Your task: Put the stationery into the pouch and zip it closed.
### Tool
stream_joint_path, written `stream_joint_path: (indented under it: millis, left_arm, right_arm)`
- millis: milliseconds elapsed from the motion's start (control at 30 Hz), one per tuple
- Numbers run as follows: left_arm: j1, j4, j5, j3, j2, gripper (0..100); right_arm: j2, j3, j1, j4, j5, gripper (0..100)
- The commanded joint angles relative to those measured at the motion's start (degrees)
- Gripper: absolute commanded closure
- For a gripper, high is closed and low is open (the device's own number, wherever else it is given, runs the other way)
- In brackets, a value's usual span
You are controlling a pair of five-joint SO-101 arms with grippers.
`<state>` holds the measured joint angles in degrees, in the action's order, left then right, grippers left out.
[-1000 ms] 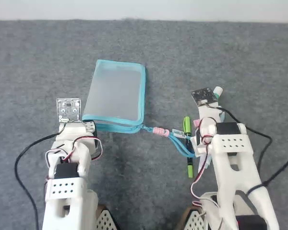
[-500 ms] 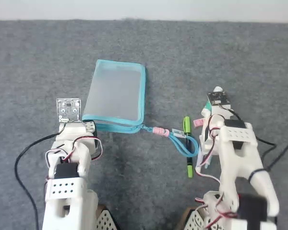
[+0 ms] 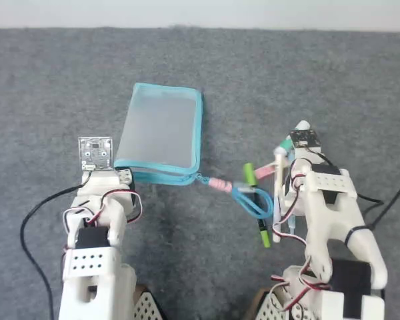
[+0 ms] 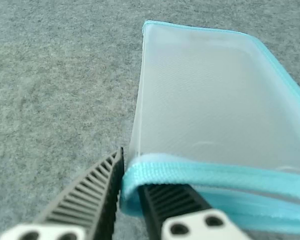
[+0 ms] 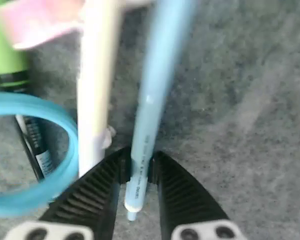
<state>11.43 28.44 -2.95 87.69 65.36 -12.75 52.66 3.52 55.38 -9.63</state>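
The right pincer (image 5: 140, 161) is narrowed onto the blue pen (image 5: 157, 75), gripping it near its tail end so that most of the barrel sticks out beyond the jaws. Just beside one jaw runs a white pen (image 5: 95, 90); whether it is caught in the grip or only lies alongside, I cannot tell. Near these are the green highlighter (image 3: 249, 174), a pink piece (image 5: 40, 20) and the blue loop (image 3: 253, 202) tied to the zip pull (image 3: 220, 184), all in a cluster on the grey counter (image 3: 320, 80), well apart from the mouth of the pouch (image 3: 163, 133). At the other end, the left pincer (image 4: 131, 175) is clamped on the pouch's teal zip edge at the near corner, apparently lifting the upper lip so the mouth gapes. The step in hand looks like the first loading: one pen grasped, nothing visibly inside. The next move calls for carrying the pen across and sliding it tip-first into the held-open slot, clear of the loop.
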Motion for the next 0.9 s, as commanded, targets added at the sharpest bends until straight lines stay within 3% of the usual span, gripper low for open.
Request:
stream_joint_path:
  millis: [0,300,600,700,867]
  left_arm:
    - [-3.0,0.6,-0.6,-1.7,-0.4,99]
    - [-12.0,0.4,-1.5,-0.8,-0.3,99]
    - [-12.6,-5.4,-3.3,0.5,-0.7,99]
    - [-12.6,-5.9,-3.3,0.5,-0.7,99]
    - [-12.6,-6.1,-3.3,0.5,-0.7,99]
  right_arm:
    - [-0.3,-2.0,1.2,-0.4,0.1,99.2]
    - [-17.3,-2.5,1.2,9.4,-5.6,99.3]
    - [-37.4,-2.5,-19.1,25.9,-13.6,99.3]
    - [-40.0,-2.6,-23.3,27.3,-17.2,99.3]
    - [-41.5,-4.6,-26.9,28.9,-17.0,99.3]
